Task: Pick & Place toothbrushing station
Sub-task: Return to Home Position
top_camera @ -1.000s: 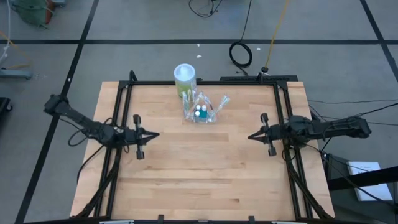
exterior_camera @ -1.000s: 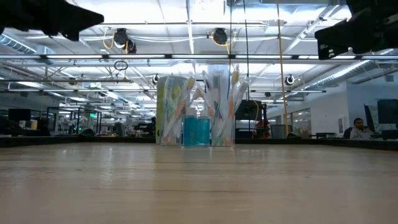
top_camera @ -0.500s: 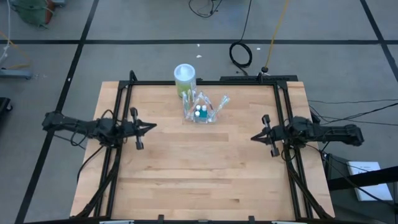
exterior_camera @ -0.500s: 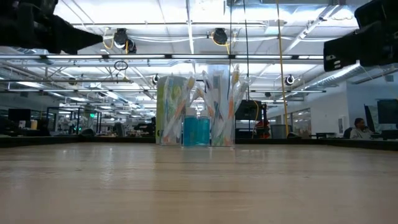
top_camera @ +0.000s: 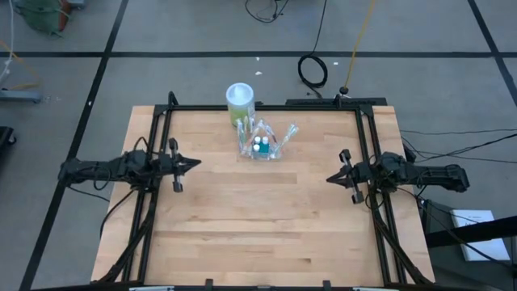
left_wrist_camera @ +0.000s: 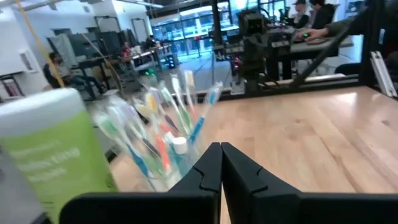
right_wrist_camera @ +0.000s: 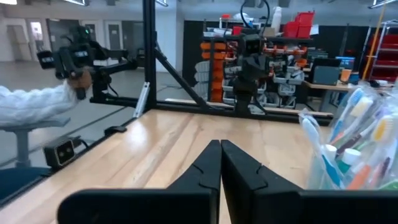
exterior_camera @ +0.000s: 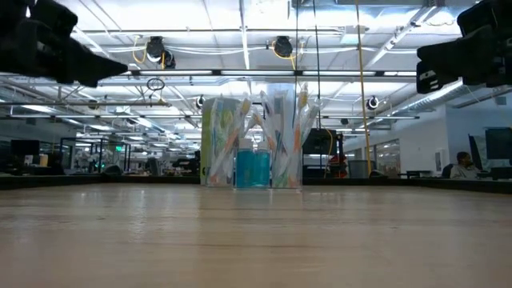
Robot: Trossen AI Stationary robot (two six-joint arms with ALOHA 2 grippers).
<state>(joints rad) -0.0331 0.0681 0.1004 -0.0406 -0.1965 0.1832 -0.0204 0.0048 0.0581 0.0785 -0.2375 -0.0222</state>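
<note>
The toothbrushing station [top_camera: 262,144] is a small clear plastic holder with several toothbrushes and small white-capped bottles in it. It stands on its base near the table's far edge and shows in the low view [exterior_camera: 256,144] and both wrist views [left_wrist_camera: 165,134] [right_wrist_camera: 354,146]. A green canister [top_camera: 240,103] with a white lid stands just behind it. My left gripper [top_camera: 198,162] is shut and empty above the table's left side. My right gripper [top_camera: 328,178] is shut and empty above the right side.
A black frame [top_camera: 258,107] runs along the table's far, left and right edges. The bare wooden tabletop [top_camera: 258,226] lies between the arms and the near edge. People and benches show in the room beyond the table [left_wrist_camera: 68,68].
My left gripper has gone a little toward the table's far edge. My right gripper has drawn back slightly toward the table's right edge. The station and the canister have kept still.
</note>
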